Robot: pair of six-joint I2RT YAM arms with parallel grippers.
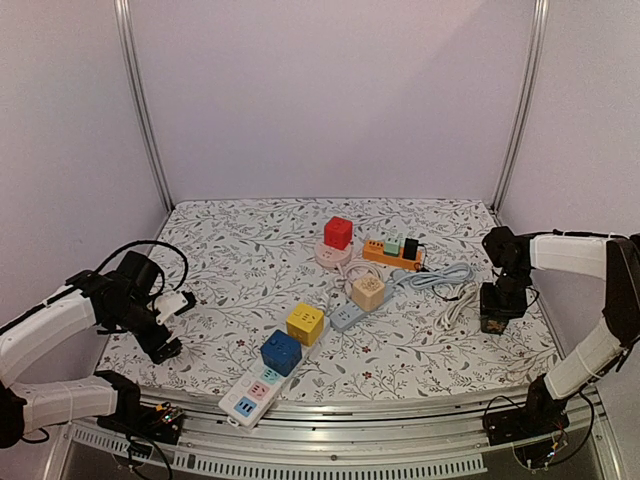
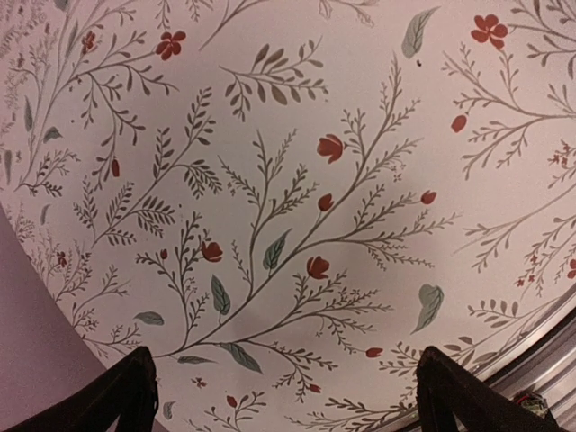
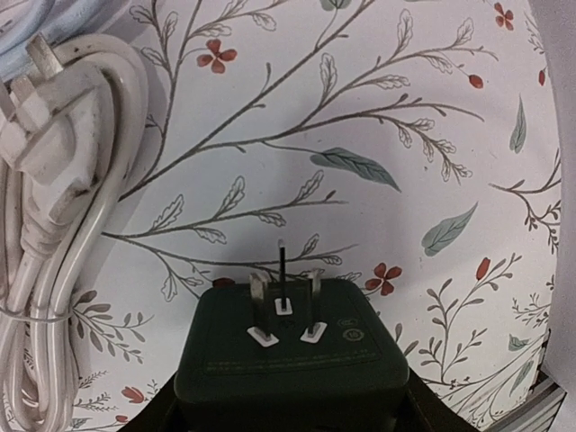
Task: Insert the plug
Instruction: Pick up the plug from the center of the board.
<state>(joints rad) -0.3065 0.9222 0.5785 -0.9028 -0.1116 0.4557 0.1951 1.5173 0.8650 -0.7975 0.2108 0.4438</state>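
Currently my right claw (image 1: 497, 318) pinches the dark green square three-pin plug (image 3: 290, 360) at the frame's right edge, on the floral worktop (image 2: 378, 108); left claw (image 2: 292, 400) spread, idle. Carrying and inserting remain.

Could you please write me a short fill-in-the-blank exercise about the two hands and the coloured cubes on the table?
1. The right hand is shut on a dark plug with ____ metal prongs.
2. The left hand is open and holds ____.
3. Between the blue cube and the beige cube stands a ____ cube.
Missing words: three; nothing; yellow.
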